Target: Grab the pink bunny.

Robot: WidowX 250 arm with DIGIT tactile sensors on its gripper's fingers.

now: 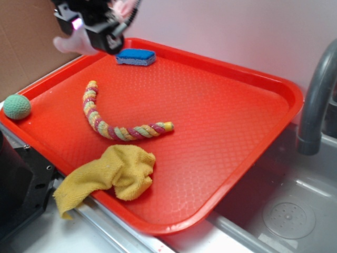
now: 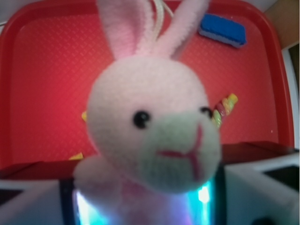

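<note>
The hand (image 1: 105, 31) is clamped on the pink bunny (image 2: 154, 136), holding it above the red tray (image 1: 221, 105), clear of the rope toy (image 1: 118, 118).

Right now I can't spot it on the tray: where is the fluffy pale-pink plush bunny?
The pink bunny is held in the gripper, lifted above the red tray's far left corner near the blue sponge; it fills the wrist view.

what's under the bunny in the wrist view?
Under the pink bunny, held up in the gripper, lies the red tray. Rope toy ends peek out on both sides; its middle is covered. The blue sponge lies clear, beside one ear.
</note>
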